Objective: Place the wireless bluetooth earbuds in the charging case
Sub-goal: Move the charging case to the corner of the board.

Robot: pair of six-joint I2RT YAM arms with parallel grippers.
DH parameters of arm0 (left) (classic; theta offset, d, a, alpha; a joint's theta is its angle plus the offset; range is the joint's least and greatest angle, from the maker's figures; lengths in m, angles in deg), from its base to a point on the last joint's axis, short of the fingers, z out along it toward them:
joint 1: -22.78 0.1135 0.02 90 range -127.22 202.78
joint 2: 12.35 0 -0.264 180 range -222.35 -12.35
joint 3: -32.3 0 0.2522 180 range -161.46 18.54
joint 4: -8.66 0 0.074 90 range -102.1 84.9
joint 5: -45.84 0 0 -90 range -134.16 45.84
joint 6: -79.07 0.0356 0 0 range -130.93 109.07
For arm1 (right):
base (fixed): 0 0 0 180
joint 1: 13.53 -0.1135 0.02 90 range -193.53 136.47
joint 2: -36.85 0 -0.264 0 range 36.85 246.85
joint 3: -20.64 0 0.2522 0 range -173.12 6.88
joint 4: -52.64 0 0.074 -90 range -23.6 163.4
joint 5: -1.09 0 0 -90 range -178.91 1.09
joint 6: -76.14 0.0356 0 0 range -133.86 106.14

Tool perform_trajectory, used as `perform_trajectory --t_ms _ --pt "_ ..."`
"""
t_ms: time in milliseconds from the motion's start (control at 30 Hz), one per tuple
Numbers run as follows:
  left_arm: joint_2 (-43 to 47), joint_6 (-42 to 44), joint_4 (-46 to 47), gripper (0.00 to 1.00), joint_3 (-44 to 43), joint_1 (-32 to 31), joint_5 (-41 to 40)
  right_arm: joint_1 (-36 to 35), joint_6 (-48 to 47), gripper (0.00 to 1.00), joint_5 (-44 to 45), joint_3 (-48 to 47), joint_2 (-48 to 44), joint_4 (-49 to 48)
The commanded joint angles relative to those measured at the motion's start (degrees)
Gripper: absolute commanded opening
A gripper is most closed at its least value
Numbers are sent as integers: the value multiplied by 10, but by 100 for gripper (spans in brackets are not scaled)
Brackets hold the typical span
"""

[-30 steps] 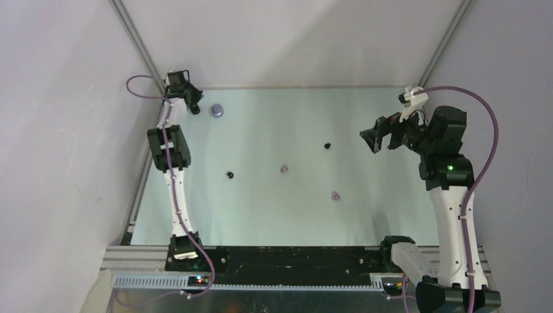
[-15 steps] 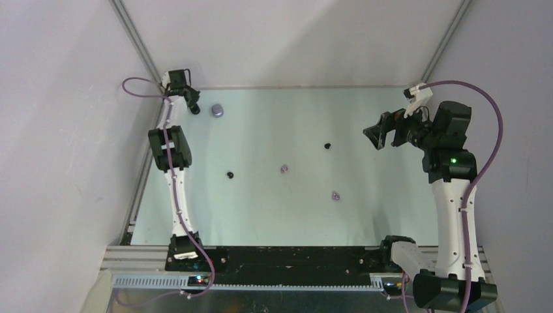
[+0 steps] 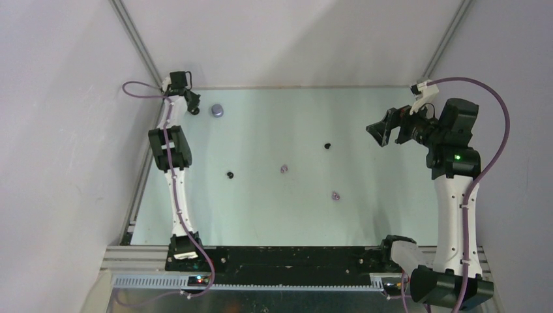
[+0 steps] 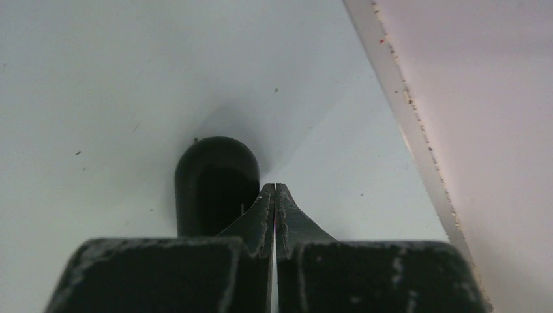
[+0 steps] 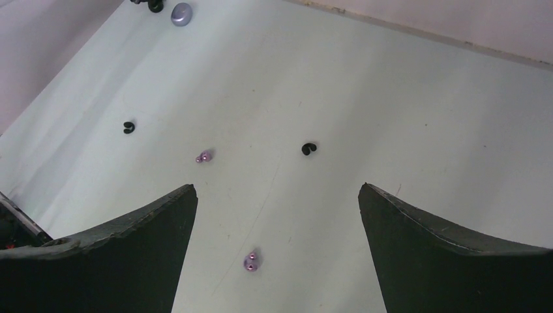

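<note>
Reaching into the worktop's far-left corner, the left pincer sits pressed together beside the charging case. The right pincer gapes apart, facing four scattered earbuds.

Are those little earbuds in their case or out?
Out. Two black earbuds and two lilac earbuds lie loose on the table, apart from the lilac-grey case.

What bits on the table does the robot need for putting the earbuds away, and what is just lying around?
Needed for the job: left black earbud, right black earbud, middle lilac earbud, near lilac earbud, lilac-grey case, and probably the dark rounded thing beside the shut left gripper.

Just part of the setup: purple cable, metal rail.
</note>
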State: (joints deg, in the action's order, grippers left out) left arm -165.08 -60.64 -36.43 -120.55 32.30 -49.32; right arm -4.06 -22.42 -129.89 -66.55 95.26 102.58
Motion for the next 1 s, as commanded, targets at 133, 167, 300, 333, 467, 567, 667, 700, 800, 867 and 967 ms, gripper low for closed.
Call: perform_trajectory --t_ms 133,167,300,333,467,567,667,700,800,867,967 --pt "30 0 -84 0 -10 3 -69 9 10 100 -34 -24 2 -3" --pt "37 0 -89 0 -3 2 -71 10 10 100 -35 -25 1 -3" --pt "61 1 -106 0 30 7 -73 10 11 100 -39 -24 0 -2" --pt "65 4 -106 0 38 8 -67 9 11 100 -40 -24 -1 -2" --pt "84 4 -105 0 63 19 -42 9 12 100 -43 -24 -3 -3" --pt "107 8 -104 0 84 24 -21 9 14 100 -46 -24 -3 -6" --pt "119 25 -68 0 93 26 25 9 15 100 -48 -26 -3 -6" --pt "122 36 -56 0 92 26 60 9 15 100 -49 -27 -2 -6" --pt "124 56 -29 0 66 18 82 8 16 100 -50 -28 -2 -7" --pt "120 72 -18 0 47 8 76 7 15 100 -50 -28 -3 -6" --pt "106 80 -4 0 20 3 67 6 13 100 -47 -28 -7 -4"
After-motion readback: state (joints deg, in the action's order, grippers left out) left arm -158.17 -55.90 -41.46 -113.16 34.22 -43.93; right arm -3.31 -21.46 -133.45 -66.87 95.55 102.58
